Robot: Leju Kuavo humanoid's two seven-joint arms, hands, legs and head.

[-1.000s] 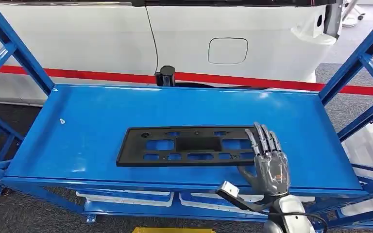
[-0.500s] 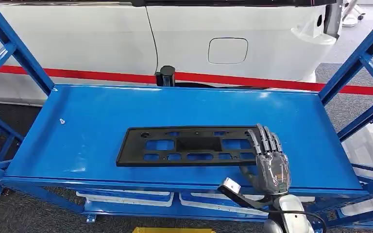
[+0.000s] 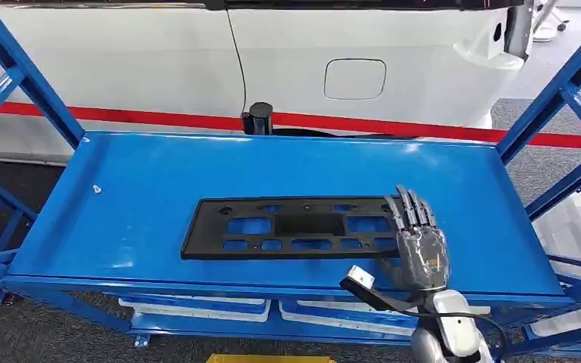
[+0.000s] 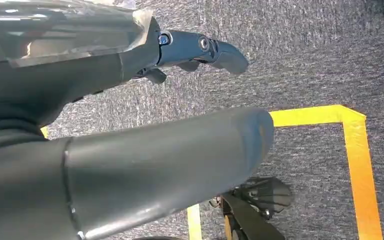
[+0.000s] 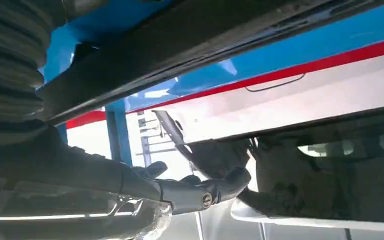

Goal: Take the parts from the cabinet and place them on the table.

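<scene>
Black plate [image 3: 295, 227] flat on blue shelf [image 3: 144, 174] — right hand [image 3: 417, 242] over its right end

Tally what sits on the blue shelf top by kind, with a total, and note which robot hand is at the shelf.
Black plastic panel: 1
Small white fastener-like bit: 1
Total on the blue shelf top: 2
The right hand is at the panel's right end, fingers laid over it; it is not gripping. The left hand hangs over grey carpet.
</scene>
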